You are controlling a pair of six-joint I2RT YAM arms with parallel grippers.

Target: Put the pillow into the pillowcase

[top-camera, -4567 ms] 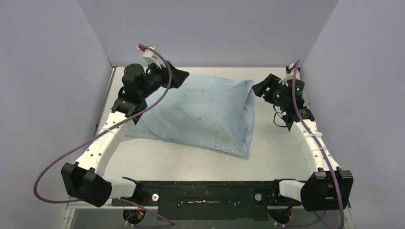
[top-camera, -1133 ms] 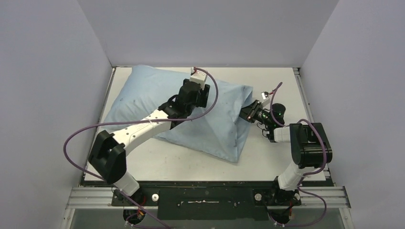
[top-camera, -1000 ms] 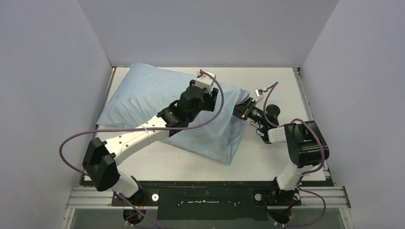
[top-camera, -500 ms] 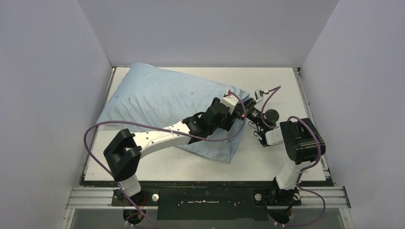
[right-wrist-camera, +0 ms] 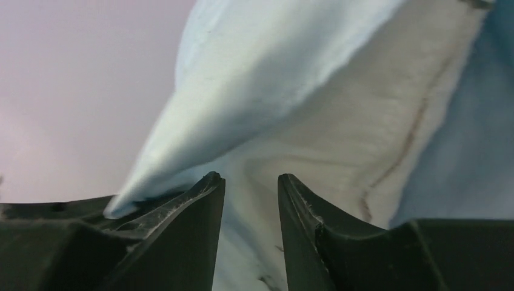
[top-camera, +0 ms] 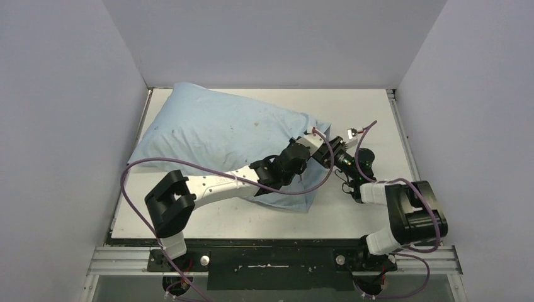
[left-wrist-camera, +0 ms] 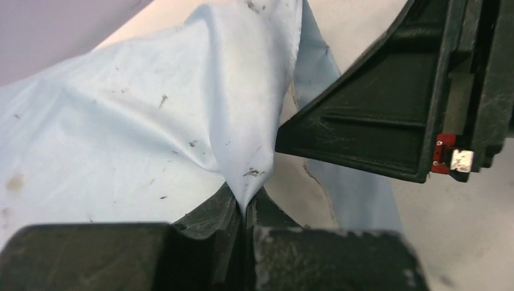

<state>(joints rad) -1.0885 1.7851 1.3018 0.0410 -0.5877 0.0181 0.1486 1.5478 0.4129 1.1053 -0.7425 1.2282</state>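
The light blue pillowcase (top-camera: pixel 220 135) lies plump across the table from the back left to the middle right, its open end on the right. In the top view it hides the pillow. The white fuzzy pillow (right-wrist-camera: pixel 363 121) shows in the right wrist view, inside that open end. My left gripper (top-camera: pixel 320 153) reaches across the case and is shut on a pinch of pillowcase (left-wrist-camera: pixel 242 121) fabric at the left gripper (left-wrist-camera: pixel 245 209) tips. My right gripper (top-camera: pixel 332 151) faces it at the same end. The right gripper (right-wrist-camera: pixel 250 182) is open, with pillow fabric showing between its fingers.
The white table (top-camera: pixel 365 214) is walled by grey panels on the left, back and right. Both arm bases sit on the black rail (top-camera: pixel 271 255) at the near edge. The right gripper's black finger (left-wrist-camera: pixel 376 121) hangs close beside my left jaws. Purple cables loop off both arms.
My left gripper has closed on the pillowcase edge at its right end. My right gripper is less open than before, and its elbow has swung toward the near edge.
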